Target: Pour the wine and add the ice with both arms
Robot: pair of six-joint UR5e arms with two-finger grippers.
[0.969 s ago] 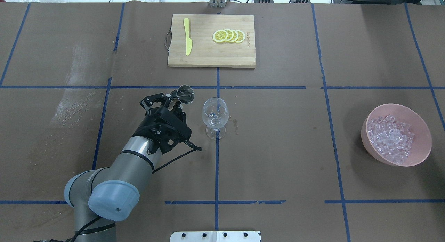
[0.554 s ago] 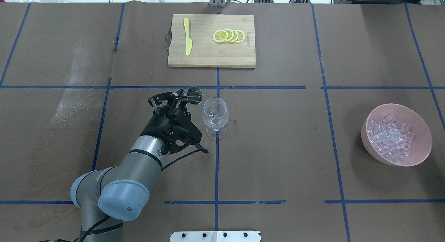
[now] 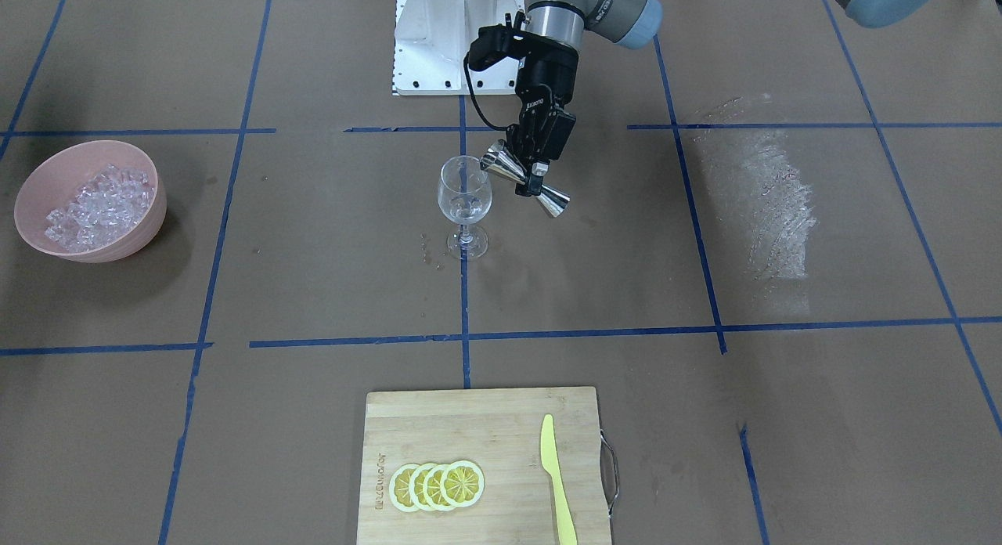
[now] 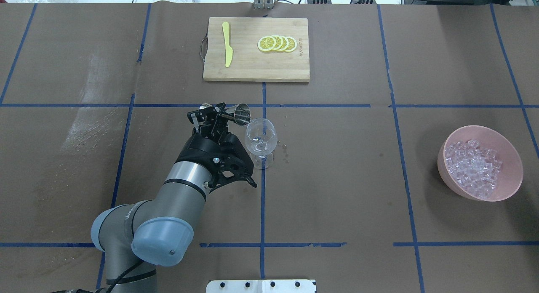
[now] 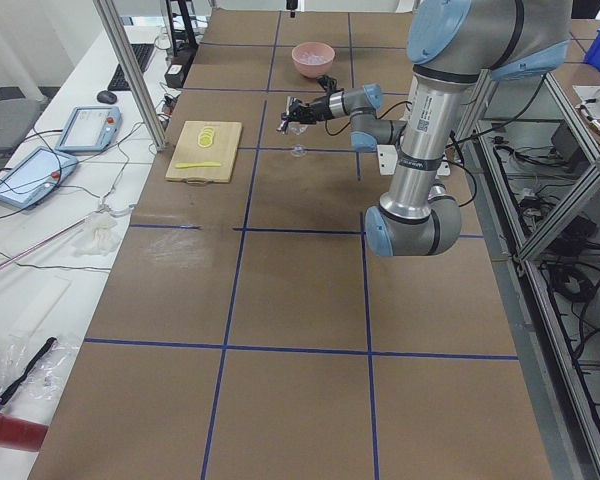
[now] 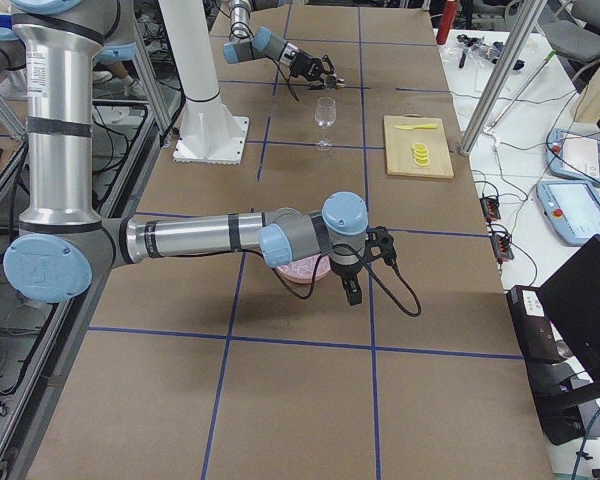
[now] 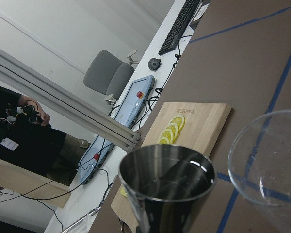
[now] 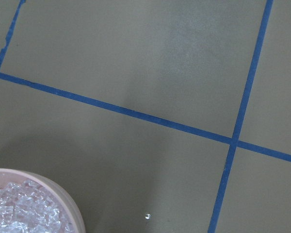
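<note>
As my left gripper (image 4: pixel 219 115) clamps the jigger (image 4: pixel 236 113), tipped at the wine glass (image 4: pixel 261 138) rim, pouring seems in hand; next, I should tilt further. Ice (image 4: pixel 473 166) lies in the bowl (image 4: pixel 484 128), middle right of the frame. Whether my right gripper (image 6: pixel 352 292) is apart or together, I cannot tell.

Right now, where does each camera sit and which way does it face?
Front-facing: across the table, looking back at the left gripper holding the jigger.
Overhead: behind the left arm, looking forward and down.
Exterior left: table's end; left arm near.
Exterior right: opposite end; right arm near.
Left wrist: past the jigger toward the cutting board.
Right wrist: down at the bowl and ice.
Front-facing and overhead share the lemon slices.
</note>
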